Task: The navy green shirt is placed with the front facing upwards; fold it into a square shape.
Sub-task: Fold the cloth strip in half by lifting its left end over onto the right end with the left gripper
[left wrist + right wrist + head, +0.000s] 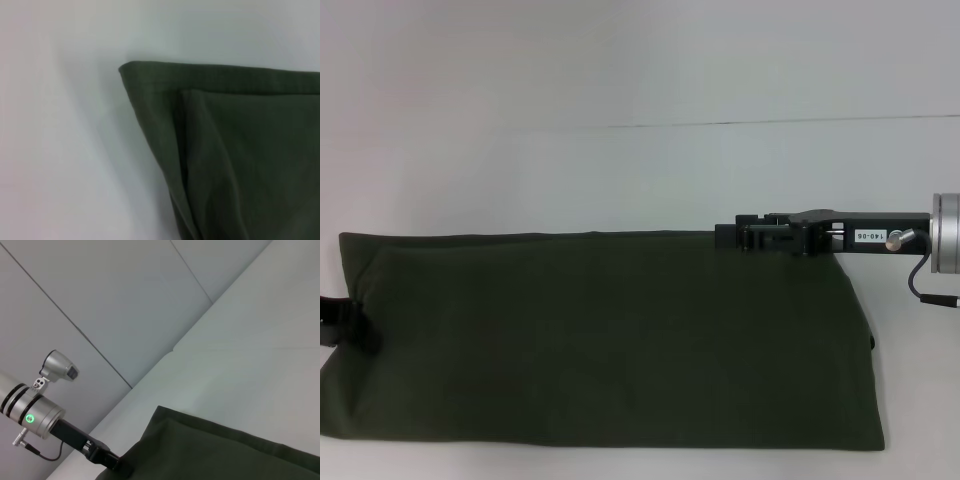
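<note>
Jaws of the left gripper (345,322) sit at the left short edge of the dark olive-green cotton shirt (610,340), seemingly pinching its hem, though whether they are truly closed cannot be told; the right gripper (752,237) lies along the far edge toward the right, its jaws equally unreadable. Already a long plain band on the white tabletop (620,160), lettering hidden, the shirt probably next needs one short end carried over the other to make a square.

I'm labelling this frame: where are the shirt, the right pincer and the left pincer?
navy green shirt (600,340): head view, middle of the folded cloth.
right pincer (745,238): head view, tips at the shirt's far edge.
left pincer (342,322): head view, black tip on the shirt's left end.
</note>
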Available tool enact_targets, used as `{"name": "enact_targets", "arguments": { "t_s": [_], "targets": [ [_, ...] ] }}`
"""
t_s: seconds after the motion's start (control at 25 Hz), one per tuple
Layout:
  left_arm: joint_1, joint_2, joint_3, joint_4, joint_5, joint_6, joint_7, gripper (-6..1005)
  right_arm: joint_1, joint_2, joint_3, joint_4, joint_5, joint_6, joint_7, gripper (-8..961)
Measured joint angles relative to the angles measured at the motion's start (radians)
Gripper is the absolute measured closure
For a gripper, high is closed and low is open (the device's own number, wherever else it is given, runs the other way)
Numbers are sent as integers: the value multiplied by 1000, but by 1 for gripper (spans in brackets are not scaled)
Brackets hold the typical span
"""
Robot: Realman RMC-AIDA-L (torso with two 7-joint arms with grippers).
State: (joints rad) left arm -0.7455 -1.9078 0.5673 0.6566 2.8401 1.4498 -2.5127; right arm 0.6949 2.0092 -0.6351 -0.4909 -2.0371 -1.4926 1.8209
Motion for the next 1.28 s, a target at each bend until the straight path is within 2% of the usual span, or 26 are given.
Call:
{"name": "enact_targets", "arguments": {
  "t_s": [0.52, 0.96, 1.28],
  "targets": [
    [0, -8, 0, 5, -2, 10, 14, 925, 0, 3, 0, -3, 0, -2, -10, 205],
    [-4, -3, 0, 12, 3, 11, 5, 926, 0, 6, -1, -9, 0, -5, -11, 206],
    [9, -1, -10, 73, 4, 24, 4, 926, 0, 16, -12, -11, 0, 4, -19, 206]
  ]
}}
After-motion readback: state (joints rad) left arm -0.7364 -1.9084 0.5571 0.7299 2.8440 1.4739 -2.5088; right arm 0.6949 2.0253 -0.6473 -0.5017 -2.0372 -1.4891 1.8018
